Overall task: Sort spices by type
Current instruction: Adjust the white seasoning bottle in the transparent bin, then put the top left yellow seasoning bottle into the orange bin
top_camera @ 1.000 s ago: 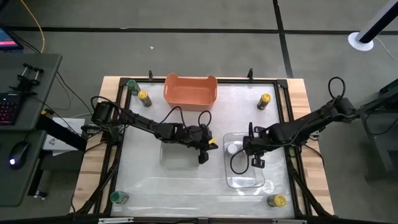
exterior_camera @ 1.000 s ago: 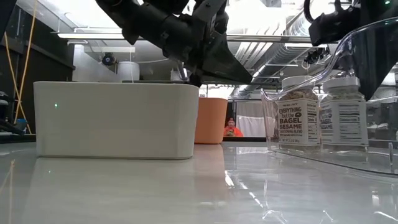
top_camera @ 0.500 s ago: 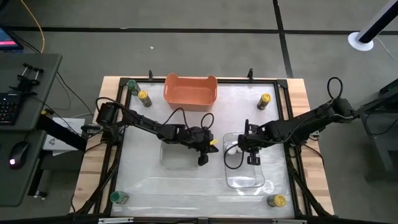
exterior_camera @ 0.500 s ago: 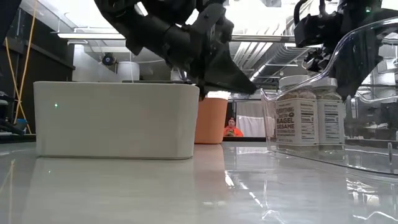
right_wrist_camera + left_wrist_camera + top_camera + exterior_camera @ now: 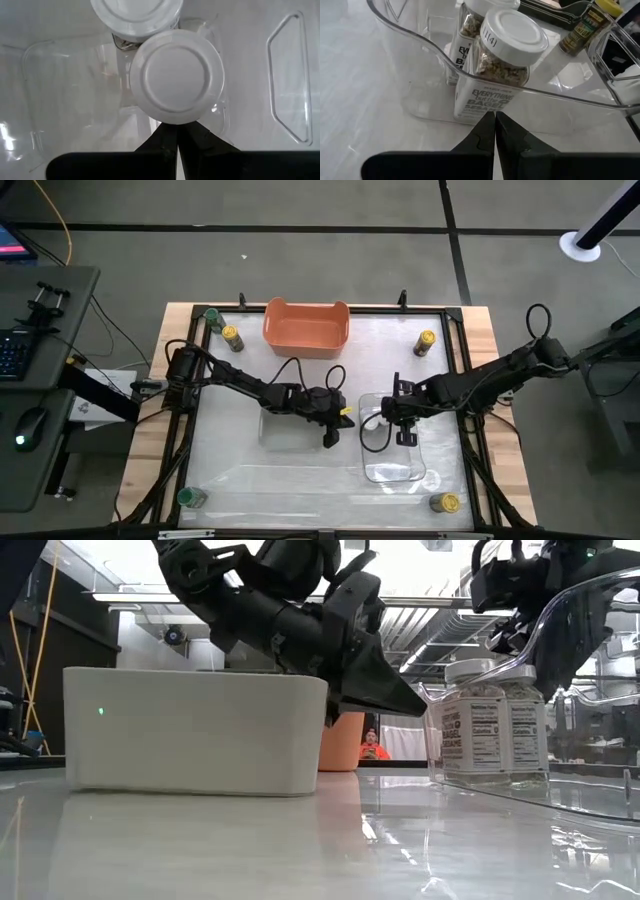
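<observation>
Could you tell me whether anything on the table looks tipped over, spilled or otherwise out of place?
Nothing stands out: two white-capped jars stand upright in the clear tray, nothing is spilled, and the other jars, like the yellow-capped one, sit near the table's corners.

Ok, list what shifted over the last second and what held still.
The right gripper slid toward the clear tray's far end, above the two white-capped jars. The left gripper edged toward that tray and dipped, shut and empty. Orange bin, white bin and corner jars stayed.

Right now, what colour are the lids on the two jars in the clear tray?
White. The right wrist view shows both lids best, looking straight down on them.
</observation>
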`<action>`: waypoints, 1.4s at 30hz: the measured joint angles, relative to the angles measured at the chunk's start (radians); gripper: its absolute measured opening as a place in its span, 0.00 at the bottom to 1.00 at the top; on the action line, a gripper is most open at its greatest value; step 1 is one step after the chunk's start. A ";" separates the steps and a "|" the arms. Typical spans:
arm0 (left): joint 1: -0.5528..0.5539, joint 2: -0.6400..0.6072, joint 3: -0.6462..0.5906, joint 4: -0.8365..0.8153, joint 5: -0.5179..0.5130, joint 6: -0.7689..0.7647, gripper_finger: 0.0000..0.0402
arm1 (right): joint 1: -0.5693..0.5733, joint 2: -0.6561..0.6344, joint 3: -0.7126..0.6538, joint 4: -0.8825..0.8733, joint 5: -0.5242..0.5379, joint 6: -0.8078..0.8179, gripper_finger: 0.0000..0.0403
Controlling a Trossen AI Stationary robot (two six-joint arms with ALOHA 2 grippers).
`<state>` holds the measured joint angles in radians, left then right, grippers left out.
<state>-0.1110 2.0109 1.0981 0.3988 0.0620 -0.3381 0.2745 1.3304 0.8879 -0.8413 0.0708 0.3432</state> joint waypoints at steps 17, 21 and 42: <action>0.099 -0.109 -0.001 -0.105 0.000 0.124 0.00 | 0.001 -0.070 0.001 -0.068 -0.021 0.113 0.00; 0.139 -0.193 -0.002 -0.227 -0.001 0.175 0.00 | 0.001 -0.122 0.001 -0.084 -0.018 0.146 0.00; 0.325 -0.876 -0.153 -1.114 -0.403 0.005 0.07 | 0.000 -0.251 0.002 0.030 0.287 0.336 0.00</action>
<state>0.2144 1.1351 0.9451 -0.7153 -0.3407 -0.3332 0.2745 1.0794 0.8894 -0.8116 0.3575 0.6792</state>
